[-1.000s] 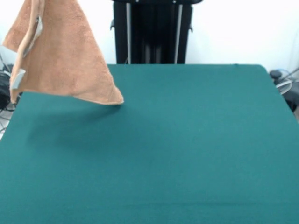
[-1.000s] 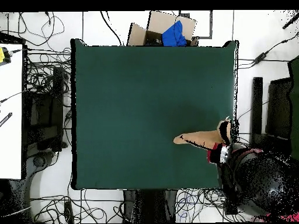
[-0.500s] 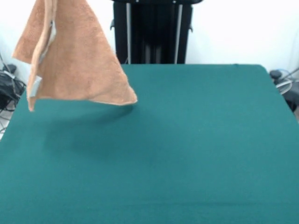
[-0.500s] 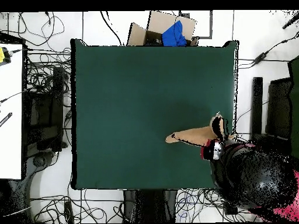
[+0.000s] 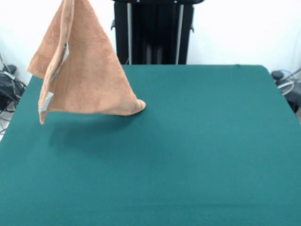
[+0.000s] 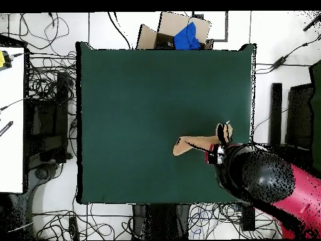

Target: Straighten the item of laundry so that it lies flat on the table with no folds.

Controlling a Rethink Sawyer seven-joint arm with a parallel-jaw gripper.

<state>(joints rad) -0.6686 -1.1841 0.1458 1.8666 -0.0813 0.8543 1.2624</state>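
Peach-orange terry towel (image 5: pixel 87 70) hangs from above in the front view, gathered to a point at the top edge and spreading downward like a tent. My end effector is out of sight in this view, above the towel's peak, so I cannot tell its state from here. One lower corner reaches out over the dark green felt tabletop (image 5: pixel 197 150) and looks close to it or just touching; I cannot say which. A flat woven band and a small white tag (image 5: pixel 46 102) run down the side away from that corner. I judge the towel is held up by one point so its weight pulls the folds out before I lay it down. The tabletop around the towel is bare, with a white wall beyond it.

In the overhead view, the towel (image 6: pixel 191 145) shows as a narrow strip with my arm (image 6: pixel 263 182) beside it, near one side edge of the tabletop (image 6: pixel 144 100). The end effector is in sight at the end of the arm, holding the cloth. Cables litter the floor around the tabletop, and a cardboard box (image 6: pixel 169 31) sits beyond its far edge.
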